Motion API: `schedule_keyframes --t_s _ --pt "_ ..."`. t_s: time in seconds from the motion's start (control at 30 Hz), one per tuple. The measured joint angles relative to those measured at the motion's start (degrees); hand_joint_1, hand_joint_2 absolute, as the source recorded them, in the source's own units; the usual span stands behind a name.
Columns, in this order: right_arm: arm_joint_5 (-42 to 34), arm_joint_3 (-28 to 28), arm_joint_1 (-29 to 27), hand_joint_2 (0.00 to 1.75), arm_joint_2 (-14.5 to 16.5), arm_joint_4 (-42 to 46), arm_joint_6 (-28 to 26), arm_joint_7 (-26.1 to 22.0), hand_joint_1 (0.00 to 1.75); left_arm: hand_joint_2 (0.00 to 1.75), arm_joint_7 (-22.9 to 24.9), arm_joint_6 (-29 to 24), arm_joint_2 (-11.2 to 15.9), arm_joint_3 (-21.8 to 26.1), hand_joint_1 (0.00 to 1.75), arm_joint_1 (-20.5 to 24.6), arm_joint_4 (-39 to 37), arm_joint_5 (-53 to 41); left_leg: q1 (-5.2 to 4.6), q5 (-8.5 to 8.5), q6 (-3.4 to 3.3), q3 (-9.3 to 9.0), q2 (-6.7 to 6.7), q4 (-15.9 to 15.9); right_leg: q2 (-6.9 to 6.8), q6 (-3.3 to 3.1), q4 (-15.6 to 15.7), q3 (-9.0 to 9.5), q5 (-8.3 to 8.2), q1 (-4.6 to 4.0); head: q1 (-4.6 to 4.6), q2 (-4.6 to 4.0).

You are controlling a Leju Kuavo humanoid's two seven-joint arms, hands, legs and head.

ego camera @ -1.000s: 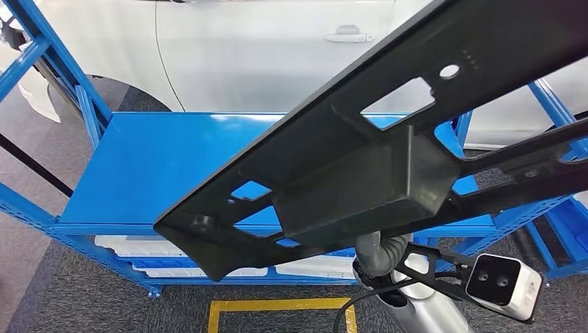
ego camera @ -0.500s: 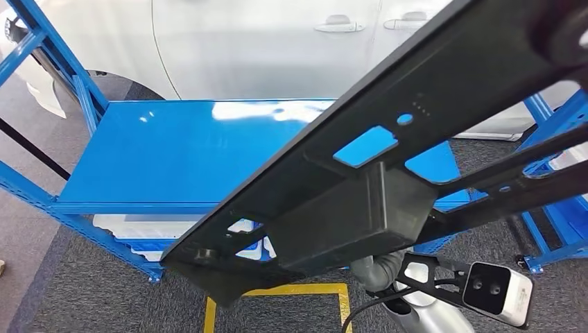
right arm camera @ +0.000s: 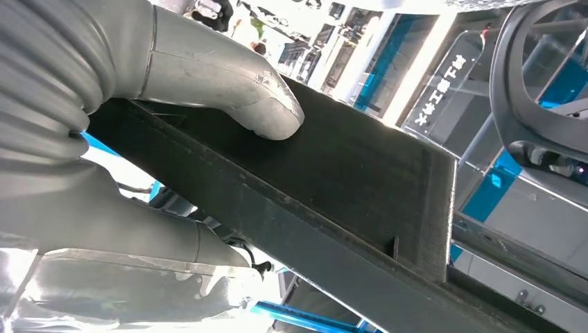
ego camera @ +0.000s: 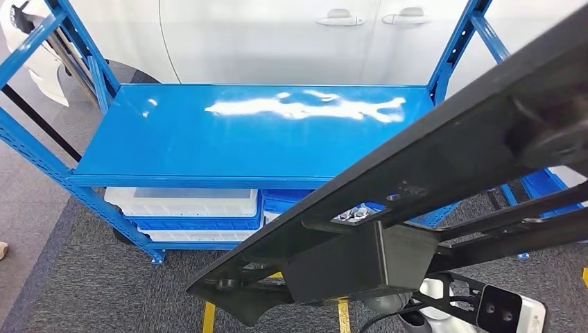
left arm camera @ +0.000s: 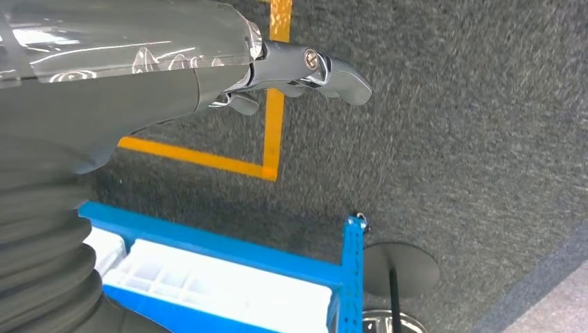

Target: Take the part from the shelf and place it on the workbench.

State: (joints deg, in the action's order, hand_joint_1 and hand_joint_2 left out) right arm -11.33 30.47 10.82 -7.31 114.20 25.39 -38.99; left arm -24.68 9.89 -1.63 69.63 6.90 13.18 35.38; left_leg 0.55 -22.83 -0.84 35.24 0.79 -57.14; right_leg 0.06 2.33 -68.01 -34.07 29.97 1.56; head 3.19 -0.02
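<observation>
A long black plastic part [ego camera: 430,173] with cut-outs and a box-shaped block slants across the head view, from low centre up to the right edge. It hangs in front of the bare blue top board of the shelf [ego camera: 208,146]. My right hand [right arm camera: 139,139] grips this part [right arm camera: 347,180] from below, with the thumb [right arm camera: 263,97] pressed on its flat side. My left hand [left arm camera: 298,69] hangs over the grey carpet, fingers loosely apart, holding nothing.
The blue steel shelf has uprights [ego camera: 38,41] at its corners and white bins [ego camera: 184,202] on a lower level. A white car [ego camera: 277,35] stands behind it. Yellow tape lines [ego camera: 208,316] mark the carpet. My right wrist camera [ego camera: 509,312] shows under the part.
The whole view has shifted, so the camera moved. The shelf's top board now shows more fully, and the held part sits lower and further right in the picture.
</observation>
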Motion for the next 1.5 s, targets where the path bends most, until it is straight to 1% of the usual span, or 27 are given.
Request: schedule_keyframes --t_s 0.07,0.1,0.2,0.23,0.27,0.33,0.37,0.4,0.43,0.5,0.57,0.63,0.7,0.73,0.77,0.87,0.9,0.93,0.97,1.03,1.1,1.2,1.27,1.37,1.4,1.43,1.5 --pt "0.1 -0.9 -0.54 1.75 0.1 0.51 0.64 -0.01 1.75 1.75 -0.13 0.2 0.0 -0.34 0.0 0.0 0.0 -0.01 0.07 0.56 0.72 1.54 -0.07 -1.28 0.26 -0.31 6.97 4.85 0.35 -0.01 0.01 0.0" --pt "0.1 -1.34 -0.8 1.75 0.15 0.75 0.9 -0.01 1.75 1.75 -0.17 0.31 -0.01 -0.49 0.0 0.0 0.0 -0.01 0.04 0.89 1.14 1.92 -0.11 -1.64 0.43 -0.76 8.78 5.92 0.97 -0.15 0.02 0.0" --pt "0.1 -2.23 -1.26 1.75 0.25 1.07 1.24 -0.01 1.75 1.75 -0.25 0.44 -0.02 -0.67 0.0 -0.05 0.0 -0.02 0.26 1.28 2.42 2.42 -0.21 -1.83 0.51 -2.54 9.2 5.2 0.14 -0.43 0.02 0.0" --pt "0.1 -2.4 -1.35 1.75 0.32 1.09 1.26 0.0 1.75 1.75 -0.28 0.45 -0.02 -0.68 0.0 -0.08 0.0 -0.02 0.38 -0.08 2.73 2.88 -0.25 -2.82 0.43 -3.1 9.3 4.71 -0.48 -0.4 0.01 0.0" --pt "0.11 -2.55 -1.42 1.75 0.41 1.09 1.31 0.0 1.75 1.75 -0.3 0.46 -0.02 -0.69 0.0 -0.1 0.0 -0.01 0.48 -2.46 2.95 3.62 -0.27 -4.92 0.36 -3.54 9.4 4.1 -1.15 -0.32 0.02 0.0" --pt "0.11 -2.78 -1.57 1.75 0.6 1.09 1.56 0.0 1.75 1.75 -0.35 0.47 -0.02 -0.71 0.0 -0.09 0.0 -0.01 0.55 -8.11 3.28 5.37 -0.29 -11.75 0.31 -3.99 9.35 2.6 -2.39 -0.49 0.02 0.0" --pt "0.09 -2.86 -1.67 1.75 0.66 1.09 1.85 0.0 1.75 1.75 -0.4 0.48 -0.02 -0.72 0.0 -0.07 0.0 -0.01 0.56 -9.71 3.38 5.9 -0.3 -15.1 0.31 -4.05 9.31 1.76 -3.02 -0.61 0.02 0.0" --pt "0.05 -2.95 -1.78 1.75 0.69 1.1 2.15 0.0 1.75 1.75 -0.45 0.49 -0.02 -0.72 0.0 -0.05 0.0 -0.01 0.56 -9.9 3.4 5.76 -0.31 -17.2 0.31 -4.04 9.26 0.9 -3.66 -0.74 0.02 0.0" --pt "-0.03 -3.07 -1.88 1.75 0.72 1.13 2.51 0.0 1.75 1.75 -0.5 0.49 -0.02 -0.72 0.0 -0.04 0.0 -0.01 0.56 -8.93 3.32 4.77 -0.31 -17.56 0.31 -3.99 9.21 0.07 -4.28 -0.85 0.02 0.0" --pt "-0.49 -3.47 -1.97 1.75 0.81 1.32 3.43 0.0 1.75 1.75 -0.61 0.49 -0.01 -0.73 0.0 0.0 0.0 0.01 0.46 -6.07 2.72 -0.19 -0.3 -12.35 0.32 -3.8 9.15 -1.37 -5.35 -1.03 0.02 0.0" --pt "-1.12 -4.04 -1.95 1.75 1.06 1.67 4.58 0.0 1.75 1.75 -0.64 0.49 0.13 -0.74 0.0 0.18 0.01 0.01 0.09 -6.25 1.89 -6.3 -0.24 -3.94 0.24 -3.34 9.11 -2.15 -6.16 -1.22 0.02 0.0" --pt "-1.55 -4.63 -1.89 1.75 1.35 1.87 5.64 0.0 1.75 1.75 -0.54 0.47 0.25 -0.74 0.0 0.28 0.02 -0.01 -0.36 -7.45 1.26 -8.74 -0.2 0.28 0.06 -2.63 9.26 -2.18 -6.88 -1.17 0.02 0.0" --pt "-1.75 -5.16 -1.88 1.75 1.67 1.9 6.39 -0.01 1.75 1.75 -0.43 0.41 0.24 -0.74 0.0 0.17 0.02 -0.01 -0.39 -6.74 0.64 -8.48 -0.11 0.96 -0.03 -1.88 9.28 -2.16 -7.24 -0.98 0.02 0.0" --pt "-1.77 -5.37 -1.9 1.75 1.86 1.91 6.6 -0.01 1.75 1.75 -0.39 0.37 0.21 -0.74 0.0 0.11 0.02 -0.01 -0.3 -6.2 0.27 -8.3 -0.01 1.2 -0.02 -1.59 8.44 -2.55 -6.5 -0.93 0.01 0.0" --pt "-1.74 -5.51 -1.92 1.75 2.05 1.92 6.71 -0.01 1.75 1.75 -0.35 0.34 0.17 -0.74 0.0 0.07 0.02 0.0 -0.18 -5.65 -0.06 -8.02 0.09 1.44 -0.01 -1.35 6.46 -3.39 -4.88 -0.89 0.01 0.0" --pt "-1.44 -5.66 -2.09 1.75 2.59 1.93 7.06 -0.01 1.75 1.75 -0.22 0.32 -0.08 -0.74 0.0 -0.14 0.02 0.01 -0.19 -4.49 -0.48 -6.67 0.23 1.38 -0.02 -0.94 -3.92 -7.12 1.73 -0.76 0.02 0.0" --pt "-1.34 -5.67 -2.14 1.75 2.77 1.92 7.23 -0.01 1.75 1.75 -0.19 0.31 -0.18 -0.74 0.0 -0.24 0.02 0.01 -0.21 -4.22 -0.43 -6.22 0.24 1.24 -0.03 -0.86 -5.91 -7.46 2.48 -0.74 0.02 0.0" --pt "-1.28 -5.68 -2.15 1.75 2.98 1.92 7.37 -0.01 1.75 1.75 -0.15 0.31 -0.26 -0.74 0.0 -0.31 0.02 0.01 -0.2 -4.03 -0.36 -5.83 0.24 1.02 -0.03 -0.83 -5.82 -6.74 2.1 -0.72 0.02 0.0" --pt "-1.23 -5.68 -2.13 1.75 3.2 1.92 7.49 0.0 1.75 1.75 -0.11 0.3 -0.34 -0.74 0.0 -0.36 0.02 0.01 -0.19 -3.92 -0.27 -5.52 0.23 0.77 -0.04 -0.85 -3.72 -5.05 0.84 -0.68 0.02 0.0" --pt "-1.04 -5.7 -2.08 1.75 3.73 1.95 7.72 -0.01 1.75 1.75 -0.1 0.29 -0.5 -0.74 0.0 -0.36 0.02 0.01 -0.28 -4.01 0.07 -5.01 0.19 0.03 -0.01 -1.15 3.95 -0.28 -1.92 -0.72 0.02 0.0" --pt "-0.72 -5.89 -2.09 1.75 4.39 2.25 8.22 -0.01 1.75 1.75 -0.12 0.29 -0.56 -0.74 0.0 -0.31 0.02 0.01 -0.46 -4.09 0.64 -4.42 0.15 -0.67 0.08 -1.85 8.41 1.94 -2.71 -0.86 0.02 0.0" --pt "-0.56 -6.27 -2.19 1.75 5.4 3.16 9.04 -0.01 1.75 1.75 -0.15 0.27 -0.58 -0.74 0.0 -0.25 0.02 0.01 -0.42 -4.05 1.64 -3.93 0.1 -1.01 0.18 -3.06 8.91 1.65 -2.83 -1.0 0.02 0.0" --pt "-1.05 -6.39 -2.22 1.75 6.01 3.57 9.75 0.0 1.75 1.75 -0.15 0.27 -0.61 -0.74 0.0 -0.22 0.02 0.01 -0.26 -5.79 2.28 -2.95 -0.04 -3.31 0.23 -3.75 9.24 1.62 -3.16 -0.84 0.02 0.0" --pt "-2.04 -6.77 -2.39 1.75 6.89 3.85 10.76 -0.01 1.75 1.75 -0.08 0.25 -0.63 -0.74 0.0 -0.31 0.02 0.01 -0.04 -11.03 2.9 1.55 -0.16 -13.6 0.62 -4.24 9.27 1.26 -3.45 -0.89 0.02 0.0" --pt "-2.27 -6.97 -2.46 1.75 7.09 3.87 11.09 -0.01 1.75 1.75 -0.03 0.22 -0.64 -0.74 0.0 -0.37 0.02 0.01 0.0 -11.67 2.97 2.63 -0.17 -16.11 0.9 -4.26 9.25 1.14 -3.54 -0.92 0.02 0.0" --pt "-2.4 -7.17 -2.49 1.75 7.22 3.87 11.33 0.0 1.75 1.75 0.02 0.19 -0.67 -0.74 0.0 -0.41 0.02 0.01 0.02 -11.16 2.94 2.72 -0.19 -16.55 1.28 -4.23 9.23 1.08 -3.63 -0.93 0.02 0.0" --pt "-2.44 -7.48 -2.49 1.75 7.42 3.87 11.59 0.0 1.75 1.75 0.07 0.14 -0.68 -0.74 0.0 -0.45 0.02 0.01 0.03 -7.48 2.53 -0.12 -0.75 -11.06 2.21 -4.06 9.22 1.11 -3.79 -0.94 0.02 0.0"
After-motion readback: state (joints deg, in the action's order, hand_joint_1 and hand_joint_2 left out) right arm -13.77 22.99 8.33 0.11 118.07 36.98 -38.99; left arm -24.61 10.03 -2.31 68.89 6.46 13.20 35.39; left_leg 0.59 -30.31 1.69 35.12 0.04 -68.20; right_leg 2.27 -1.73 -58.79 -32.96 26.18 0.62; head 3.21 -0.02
